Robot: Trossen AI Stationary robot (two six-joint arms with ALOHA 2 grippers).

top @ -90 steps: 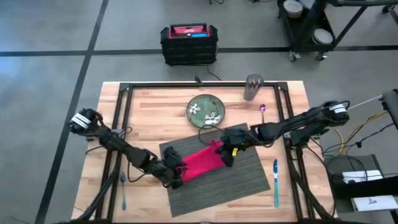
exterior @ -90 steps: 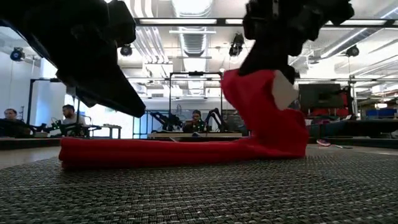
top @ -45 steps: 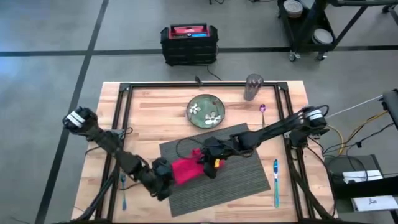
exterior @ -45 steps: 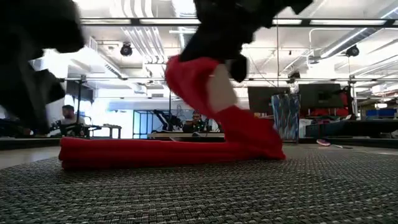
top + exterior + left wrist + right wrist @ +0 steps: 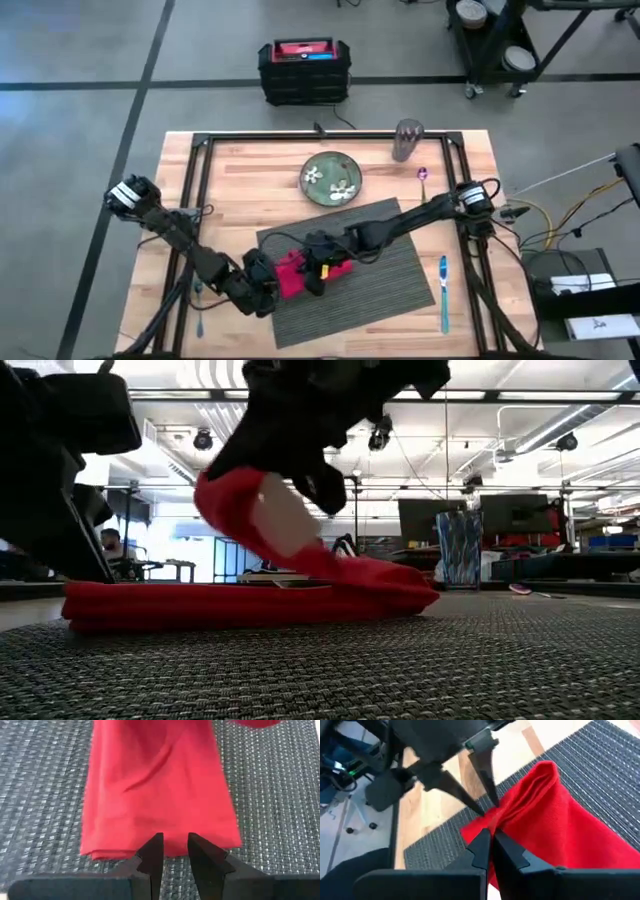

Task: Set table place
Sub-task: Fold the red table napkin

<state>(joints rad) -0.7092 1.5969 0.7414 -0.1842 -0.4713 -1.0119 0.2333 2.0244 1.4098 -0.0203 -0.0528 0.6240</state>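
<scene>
Clamped on a lifted fold of the red napkin (image 5: 297, 275), the right gripper (image 5: 318, 272) held that edge raised and curled back over the flat remainder. Opposite, the left gripper (image 5: 268, 283) stood with its jaws parted narrowly at the napkin's near hem, fingers (image 5: 152, 852) just clear of the cloth. Both met over the grey placemat (image 5: 385, 280), which lay on the table (image 5: 240, 170) beside a green plate (image 5: 332, 178).

Low view: the left arm runs off the left edge, the right arm off the top edge, and the napkin (image 5: 250, 600) hides the table behind.
</scene>
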